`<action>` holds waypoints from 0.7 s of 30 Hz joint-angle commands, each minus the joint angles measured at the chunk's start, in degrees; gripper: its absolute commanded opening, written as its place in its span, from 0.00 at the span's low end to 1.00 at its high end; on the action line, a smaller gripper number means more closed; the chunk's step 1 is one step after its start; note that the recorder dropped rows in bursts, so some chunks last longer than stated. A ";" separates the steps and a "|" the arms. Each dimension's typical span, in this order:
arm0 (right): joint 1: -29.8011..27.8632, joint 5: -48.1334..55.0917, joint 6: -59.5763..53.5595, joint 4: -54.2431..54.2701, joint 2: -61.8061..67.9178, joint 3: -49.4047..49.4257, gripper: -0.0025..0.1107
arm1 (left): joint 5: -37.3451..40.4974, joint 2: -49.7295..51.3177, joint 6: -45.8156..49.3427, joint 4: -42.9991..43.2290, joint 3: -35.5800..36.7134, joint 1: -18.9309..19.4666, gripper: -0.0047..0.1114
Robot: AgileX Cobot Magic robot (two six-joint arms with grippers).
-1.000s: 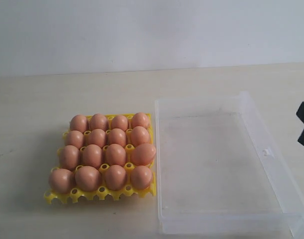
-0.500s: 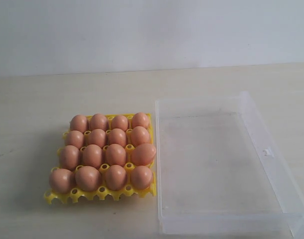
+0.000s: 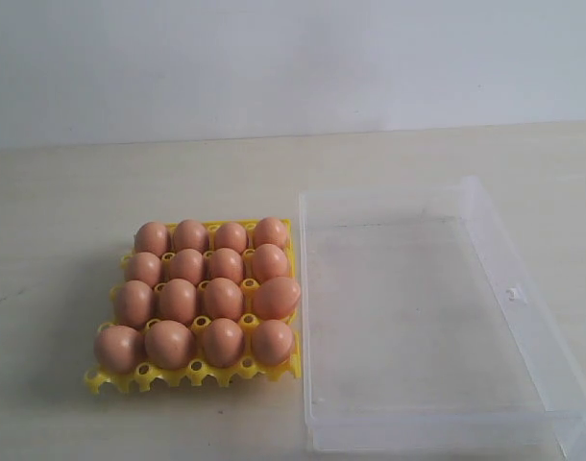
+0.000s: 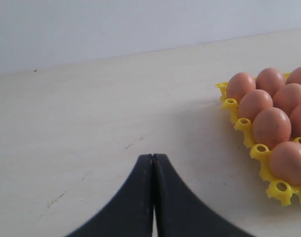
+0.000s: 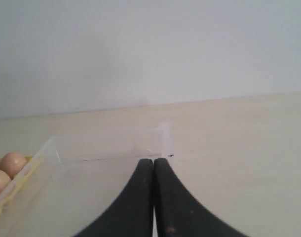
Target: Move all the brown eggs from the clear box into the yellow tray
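You had all sixteen brown eggs (image 3: 192, 298) seated in the yellow tray (image 3: 189, 376), which lay just beside the clear box (image 3: 408, 317), at its 9 o'clock. Both tools, your left gripper (image 4: 153, 158) and right gripper (image 5: 154, 161), were pressed together.

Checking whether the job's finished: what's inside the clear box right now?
No eggs show inside the clear box; its bare floor is visible. The brown eggs fill the yellow tray beside it. The box's near right corner is out of frame.
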 commanded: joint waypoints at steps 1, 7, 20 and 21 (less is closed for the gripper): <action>-2.01 8.92 0.02 -2.26 -6.24 0.26 0.02 | -0.68 0.14 -0.25 -0.13 -0.23 -0.18 0.04; -1.81 9.73 0.51 -2.06 -8.09 0.26 0.02 | -0.68 0.04 -0.25 -0.13 -0.23 -0.18 0.04; -1.81 13.51 -0.73 -2.75 -8.09 0.26 0.02 | -0.68 0.04 -0.25 0.02 -0.23 -0.18 0.04; -1.81 14.02 -0.73 -3.52 -8.09 0.26 0.02 | -0.68 0.04 -0.25 0.02 -0.23 -0.18 0.04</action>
